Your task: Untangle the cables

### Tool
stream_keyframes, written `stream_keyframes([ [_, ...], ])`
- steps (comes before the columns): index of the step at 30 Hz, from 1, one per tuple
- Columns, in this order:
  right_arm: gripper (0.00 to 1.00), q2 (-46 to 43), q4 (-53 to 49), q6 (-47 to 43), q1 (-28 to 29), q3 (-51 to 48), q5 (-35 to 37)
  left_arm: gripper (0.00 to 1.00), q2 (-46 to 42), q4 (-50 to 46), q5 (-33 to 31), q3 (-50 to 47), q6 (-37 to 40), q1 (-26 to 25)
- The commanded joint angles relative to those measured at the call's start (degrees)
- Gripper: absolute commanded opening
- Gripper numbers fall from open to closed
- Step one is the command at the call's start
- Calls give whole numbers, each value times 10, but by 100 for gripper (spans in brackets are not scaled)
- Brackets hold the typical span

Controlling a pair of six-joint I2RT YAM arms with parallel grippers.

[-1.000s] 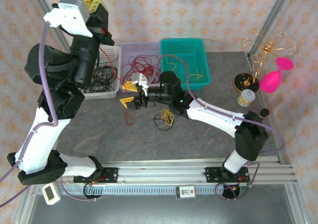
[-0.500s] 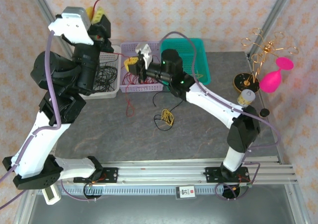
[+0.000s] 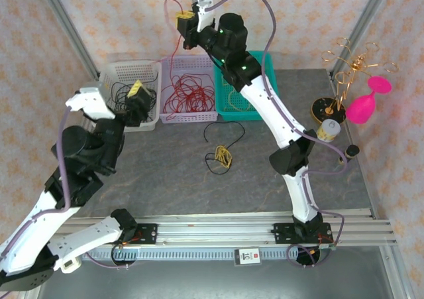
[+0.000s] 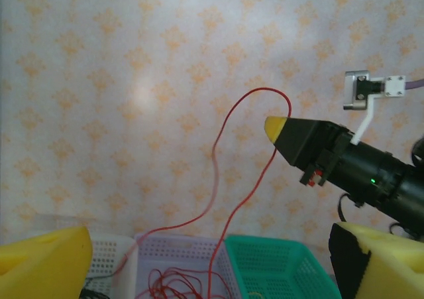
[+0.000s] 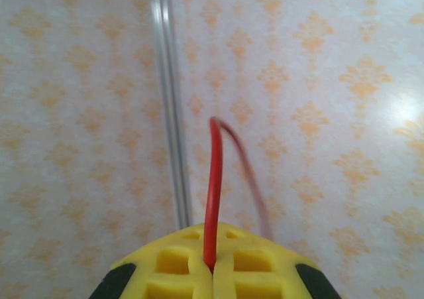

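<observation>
From my station I see the right gripper (image 3: 187, 26) lifted high above the back of the table (image 3: 165, 173), its yellow pads (image 5: 179, 266) pressed together and pinching a red cable (image 5: 211, 193). In the right wrist view the strand stands up out of the seam between the pads. In the top view it hangs from the grip down into the lavender basket (image 3: 189, 118), where the rest of the red wire lies in loose coils. The left gripper (image 3: 137, 95) sits high over the white basket (image 3: 112, 67), and my left wrist view shows its yellow fingers (image 4: 40, 262) spread wide apart at the two bottom corners. Black cables (image 3: 121, 95) lie in that white basket, and yellow cables (image 3: 237, 100) lie in the teal basket (image 3: 264, 67) on the other side of the lavender one. A small tangle (image 3: 222, 156) of black and yellow wire rests on the bare table in front of the baskets, apart from both grippers
</observation>
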Motion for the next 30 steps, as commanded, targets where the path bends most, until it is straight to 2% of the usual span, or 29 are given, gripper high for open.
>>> stream_keyframes([
  [1,0,31,49,-4,-12,-14,44,91,-16,-85,55,-40,-98,-3],
  [4,0,68,64,8,-22,2,54,88,-26,-116,81,-86,-136,-2],
  [9,0,132,95,15,-32,9,58,83,-54,-110,94,-163,-189,-3],
  [17,0,190,96,45,-33,6,-3,76,-80,-95,103,-256,-250,-3],
  [21,0,206,84,38,-23,-1,-7,72,-85,-91,109,-281,-268,-3],
  [25,0,196,70,37,-18,7,-11,70,-90,-82,110,-299,-276,-3],
  [30,0,136,68,15,-8,16,-4,67,-92,-82,109,-312,-275,-3],
])
